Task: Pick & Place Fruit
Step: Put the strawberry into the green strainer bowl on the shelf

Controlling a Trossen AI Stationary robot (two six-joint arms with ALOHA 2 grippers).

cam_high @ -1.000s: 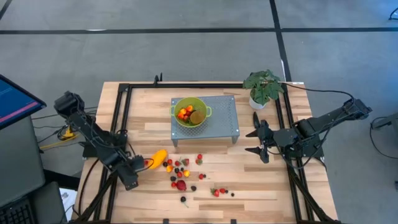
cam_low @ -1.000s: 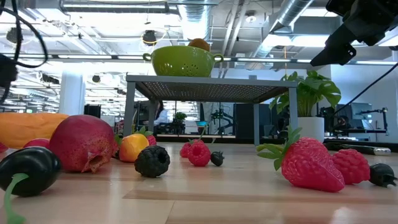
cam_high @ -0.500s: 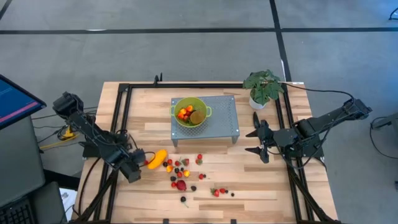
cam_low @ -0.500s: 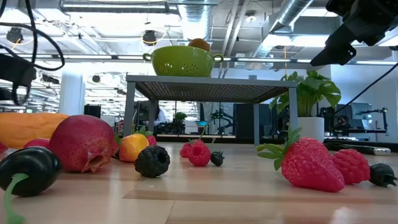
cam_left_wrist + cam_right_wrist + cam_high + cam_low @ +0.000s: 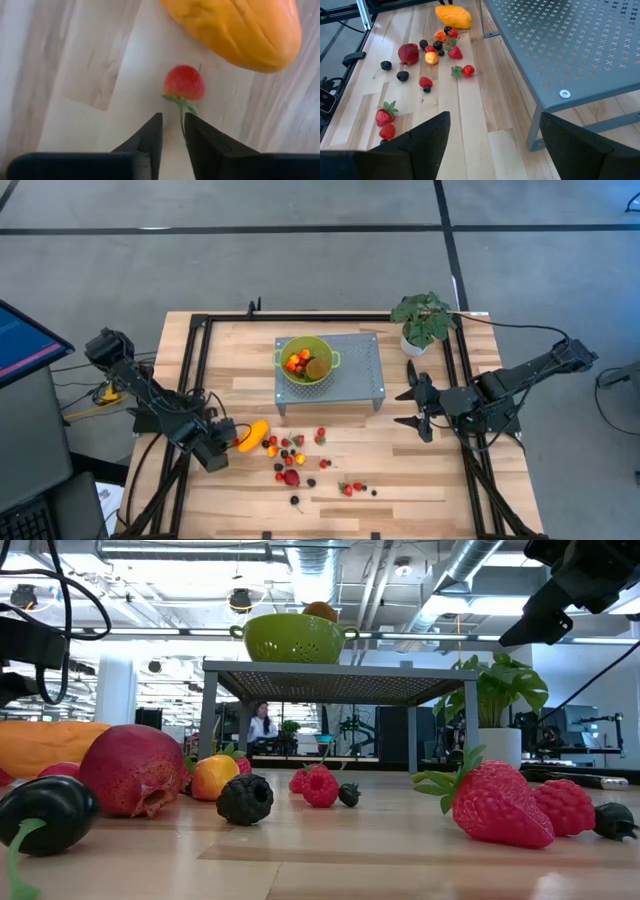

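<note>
Red strawberry (image 5: 184, 82): small, light, soft; grip across body, not stem.
Left hand (image 5: 173, 131): fingers nearly together, empty, just short of it.
Right hand (image 5: 417, 408): apart, idle.

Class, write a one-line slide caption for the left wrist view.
Left gripper, fingers nearly closed with nothing between them, points at a small red berry lying beside the long orange-yellow fruit.
</note>
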